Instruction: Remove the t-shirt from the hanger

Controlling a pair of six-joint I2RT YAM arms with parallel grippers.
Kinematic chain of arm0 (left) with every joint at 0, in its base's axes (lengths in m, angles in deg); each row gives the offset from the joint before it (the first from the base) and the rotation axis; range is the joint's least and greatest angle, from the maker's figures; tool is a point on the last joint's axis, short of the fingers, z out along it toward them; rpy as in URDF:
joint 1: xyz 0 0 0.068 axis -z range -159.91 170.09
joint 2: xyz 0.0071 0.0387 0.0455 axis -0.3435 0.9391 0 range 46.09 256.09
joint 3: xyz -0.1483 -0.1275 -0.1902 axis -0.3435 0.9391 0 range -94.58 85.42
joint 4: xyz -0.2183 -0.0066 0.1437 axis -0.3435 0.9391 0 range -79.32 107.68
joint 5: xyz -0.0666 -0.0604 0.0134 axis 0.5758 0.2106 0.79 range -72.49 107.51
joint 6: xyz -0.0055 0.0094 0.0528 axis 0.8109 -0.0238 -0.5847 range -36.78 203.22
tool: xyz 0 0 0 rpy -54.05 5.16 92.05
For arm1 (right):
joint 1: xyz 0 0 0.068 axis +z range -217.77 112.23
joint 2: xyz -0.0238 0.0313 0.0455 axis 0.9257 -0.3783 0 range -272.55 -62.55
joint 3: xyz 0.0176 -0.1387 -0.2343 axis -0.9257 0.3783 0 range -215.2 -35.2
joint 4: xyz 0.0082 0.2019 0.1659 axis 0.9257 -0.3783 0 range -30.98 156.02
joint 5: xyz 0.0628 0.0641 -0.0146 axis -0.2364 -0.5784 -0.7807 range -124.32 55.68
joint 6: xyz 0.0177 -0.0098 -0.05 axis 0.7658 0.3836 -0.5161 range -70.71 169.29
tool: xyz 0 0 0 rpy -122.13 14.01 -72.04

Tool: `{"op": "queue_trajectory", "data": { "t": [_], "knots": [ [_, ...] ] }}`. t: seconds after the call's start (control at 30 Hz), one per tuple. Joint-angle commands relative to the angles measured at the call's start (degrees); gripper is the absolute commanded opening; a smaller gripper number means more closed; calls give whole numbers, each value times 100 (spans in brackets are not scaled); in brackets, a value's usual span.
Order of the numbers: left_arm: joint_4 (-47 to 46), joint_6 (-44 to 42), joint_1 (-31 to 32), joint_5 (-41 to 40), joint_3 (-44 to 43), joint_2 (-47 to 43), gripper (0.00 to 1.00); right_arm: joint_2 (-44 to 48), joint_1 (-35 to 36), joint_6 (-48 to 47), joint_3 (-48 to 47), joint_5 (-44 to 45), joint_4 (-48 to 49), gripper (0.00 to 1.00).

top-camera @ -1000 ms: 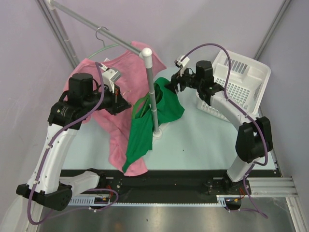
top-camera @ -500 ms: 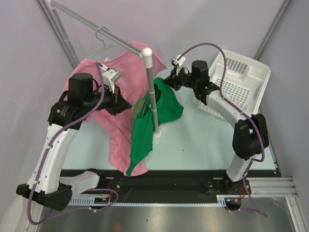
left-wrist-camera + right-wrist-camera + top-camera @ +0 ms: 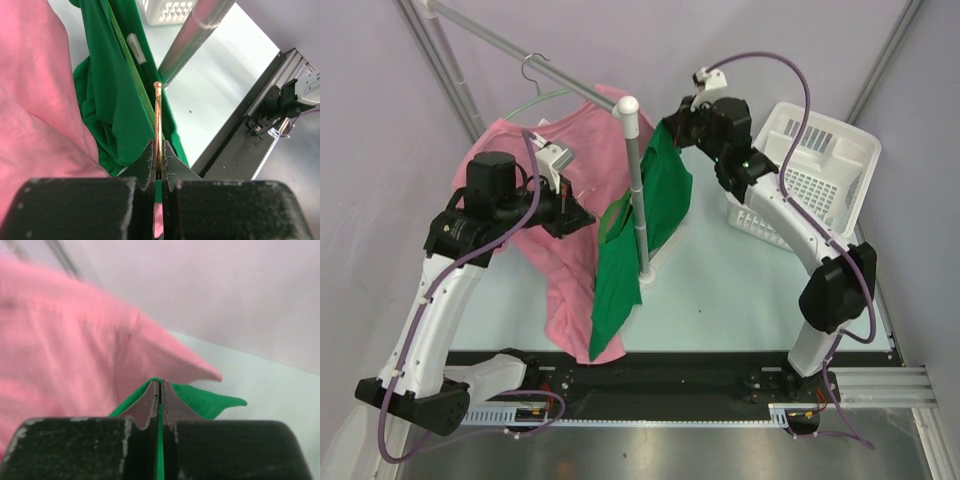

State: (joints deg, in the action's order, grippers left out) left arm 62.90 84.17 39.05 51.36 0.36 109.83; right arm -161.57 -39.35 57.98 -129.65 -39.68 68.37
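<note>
Two claws clenched: left claw (image 3: 158, 151) pinches thin hanger wire (image 3: 157, 112); right claw (image 3: 160, 390) grips edge of green t-shirt (image 3: 665, 195), cloth hanging below it, toward left claw. Step, likely: stripping shirt off hanger. Next: open right claw to let go of shirt; then open left.

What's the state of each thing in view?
Green fabric t-shirt, hanging beside the pole, upper edge pinched and lifted.
Thin copper-coloured wire hanger hook, clamped, tip free.
Left end effector, shut on the hook.
Right end effector, shut on the green t-shirt.
Pink fabric t-shirt, hanging at the rail, not gripped.
White plastic slatted basket, nothing seen inside.
</note>
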Motion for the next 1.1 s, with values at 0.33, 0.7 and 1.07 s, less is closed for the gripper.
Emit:
{"op": "queue_trajectory", "data": {
  "t": [0.33,0.7,1.07],
  "knots": [
    [-248,-25,64,790,68,-451,0,-1136,-1163,1417,-1322,696,-2326,0],
    [-336,-16,81,316,-125,-468,0,-482,-971,344,-296,-544,-2241,0],
    [-907,283,81,281,-389,76,1,1657,-830,1626,1491,-456,-1326,74]
  ]
}}
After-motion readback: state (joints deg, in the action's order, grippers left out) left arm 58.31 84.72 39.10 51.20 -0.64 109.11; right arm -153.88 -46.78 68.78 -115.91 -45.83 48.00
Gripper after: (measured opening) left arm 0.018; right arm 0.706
